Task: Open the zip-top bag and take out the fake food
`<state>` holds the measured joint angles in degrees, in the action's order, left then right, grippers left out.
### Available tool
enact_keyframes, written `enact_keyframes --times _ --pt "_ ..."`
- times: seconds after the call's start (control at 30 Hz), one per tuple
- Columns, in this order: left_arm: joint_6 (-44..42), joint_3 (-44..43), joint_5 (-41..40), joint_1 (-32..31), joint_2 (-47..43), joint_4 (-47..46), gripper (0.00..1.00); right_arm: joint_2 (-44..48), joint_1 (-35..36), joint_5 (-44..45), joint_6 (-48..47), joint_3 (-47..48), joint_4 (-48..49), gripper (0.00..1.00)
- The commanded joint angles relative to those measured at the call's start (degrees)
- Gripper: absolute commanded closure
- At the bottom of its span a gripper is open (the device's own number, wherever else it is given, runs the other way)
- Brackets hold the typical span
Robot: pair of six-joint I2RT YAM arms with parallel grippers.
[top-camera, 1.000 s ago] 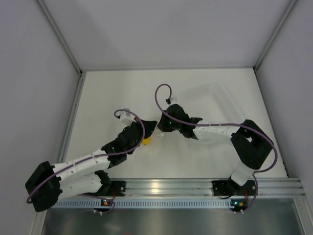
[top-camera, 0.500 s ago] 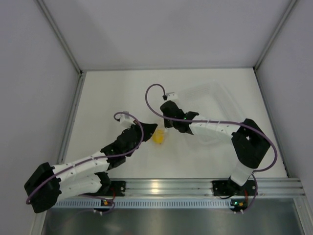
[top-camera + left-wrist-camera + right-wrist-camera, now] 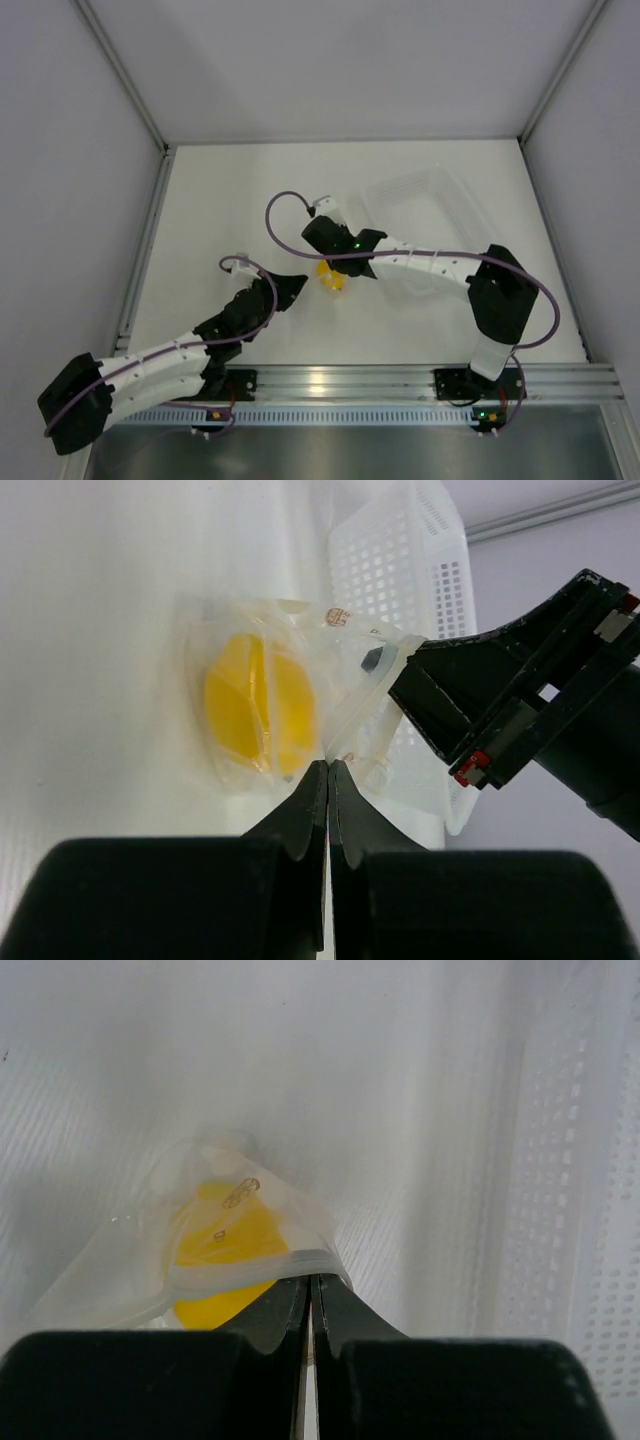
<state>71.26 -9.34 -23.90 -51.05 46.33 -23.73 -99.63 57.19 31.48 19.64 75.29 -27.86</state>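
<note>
The zip-top bag (image 3: 300,645) is clear and crinkly and is held above the white table with the fake food (image 3: 240,710), a yellow oval, inside it. The top view shows the food (image 3: 331,279) between the two grippers. My left gripper (image 3: 328,765) is shut, pinching a thin edge of the bag near its mouth; it also shows in the top view (image 3: 300,286). My right gripper (image 3: 311,1280) is shut on the bag's zip strip, with the bag (image 3: 130,1260) and food (image 3: 235,1235) just beyond its tips. In the top view the right gripper (image 3: 338,265) sits over the bag.
A rigid clear perforated tray (image 3: 440,195) stands to the right of the bag, behind the right forearm; it also shows in the left wrist view (image 3: 400,560) and the right wrist view (image 3: 590,1160). Grey walls enclose the table on three sides.
My left arm has drawn back toward the near left. My right gripper has turned. The yellow food, once partly hidden under the grippers, now shows more fully between them.
</note>
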Motion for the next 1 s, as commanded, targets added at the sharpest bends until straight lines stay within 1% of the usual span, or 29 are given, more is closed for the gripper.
enact_keyframes --times 0.0,0.17,0.2,0.23,0.27,0.33,0.37,0.5,0.63,0.73,0.8,0.97 --pt "1.33 2.31 -1.5 0.16 -0.71 -2.2 1.0 -2.49 1.87 3.33 -0.66 2.58 -4.93 1.0" --pt "-1.83 0.65 -0.89 0.16 0.69 -2.2 1.0 -2.59 2.49 -0.36 1.28 1.97 -3.79 0.99" --pt "-2.0 -0.14 -0.97 0.16 1.48 -2.29 1.0 -2.15 2.49 -1.15 1.45 1.62 -2.48 0.97" --pt "-2.7 -0.58 -0.97 0.16 2.1 -2.2 1.0 -1.19 2.58 -2.29 1.89 1.27 -1.68 0.93" --pt "-2.97 -1.02 -0.89 0.16 2.54 -2.2 1.0 -0.74 2.58 -4.83 1.89 0.4 -0.8 0.91" --pt "-3.41 -2.16 -0.53 0.16 3.76 -2.2 1.0 0.05 2.58 -7.04 2.07 -0.31 1.83 0.86" --pt "-3.5 -2.6 -0.36 0.16 4.03 -2.29 1.0 0.14 2.58 -7.92 2.16 -0.58 2.45 0.86" --pt "-4.03 -3.75 0.34 0.07 4.91 -2.2 1.0 -1.08 2.58 -8.29 2.33 -0.05 3.07 0.84" --pt "-4.64 -4.1 0.7 0.07 4.91 -2.2 1.0 -2.41 2.4 -8.63 2.6 -0.05 3.07 0.74" --pt "-4.47 -4.1 1.05 0.07 4.92 -2.2 1.0 -1.53 2.4 -8.37 3.04 -0.58 3.6 0.71" --pt "-4.38 -4.28 1.31 0.07 5.35 -2.2 1.0 -0.83 2.49 -8.37 3.21 -0.58 3.95 0.71" --pt "-4.2 -4.72 1.66 -0.02 5.35 -2.29 1.0 1.63 3.19 -9.69 3.56 -0.58 5.18 0.76"
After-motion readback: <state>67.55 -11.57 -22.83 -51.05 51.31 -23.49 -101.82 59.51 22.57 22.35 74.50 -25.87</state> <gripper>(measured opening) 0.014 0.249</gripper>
